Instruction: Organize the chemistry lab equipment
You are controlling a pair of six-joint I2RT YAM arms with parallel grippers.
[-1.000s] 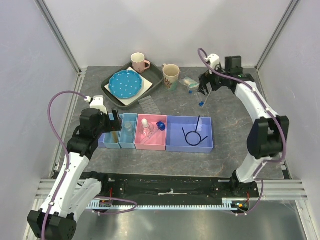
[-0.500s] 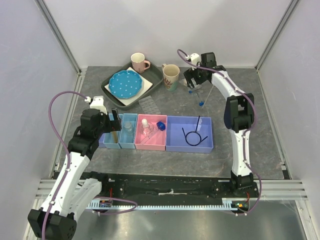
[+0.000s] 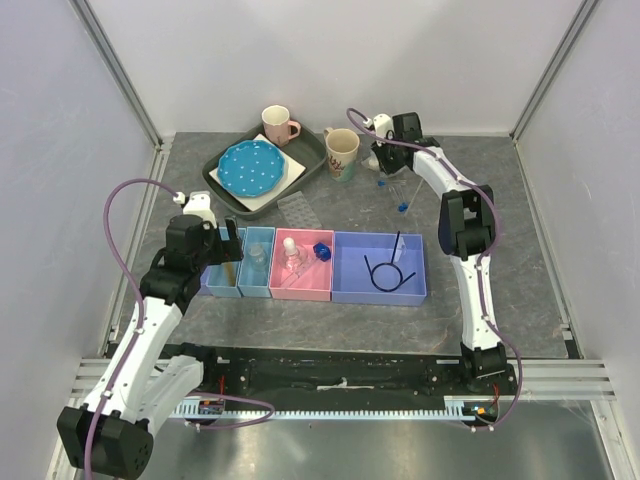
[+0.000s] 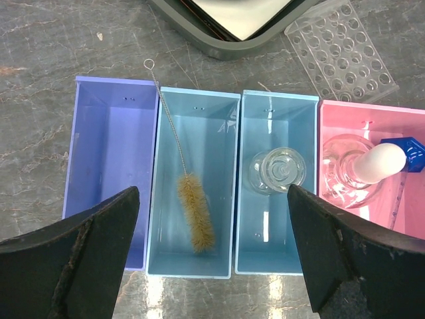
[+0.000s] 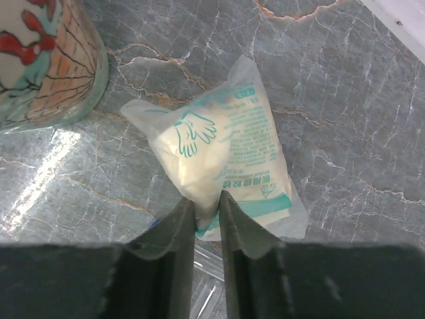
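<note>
Lab pieces sit sorted in the bins nearest the arms. A tan brush (image 4: 194,216) lies in one light blue bin (image 4: 222,153), and a small clear bottle (image 4: 277,171) stands in the next bin (image 4: 265,239). A flask (image 4: 348,176) and a blue cap (image 4: 406,153) share the pink bin (image 4: 335,113), and a black looped wire (image 3: 385,272) lies in the big blue bin (image 3: 412,252). The left gripper (image 4: 212,196) hangs above the brush and bottle bins, spread wide and holding nothing. Just beyond the bins, a clear welled tray (image 4: 345,50) lies on the table (image 3: 520,250). Farther on lie the blue-tipped sticks (image 3: 400,206). Farthest, the clear packet (image 5: 222,153) lies near the beige mug (image 5: 40,60). The right gripper (image 5: 207,216) is drawn to a thin slit, its tips at the packet's near edge; whether they pinch it cannot be told.
</note>
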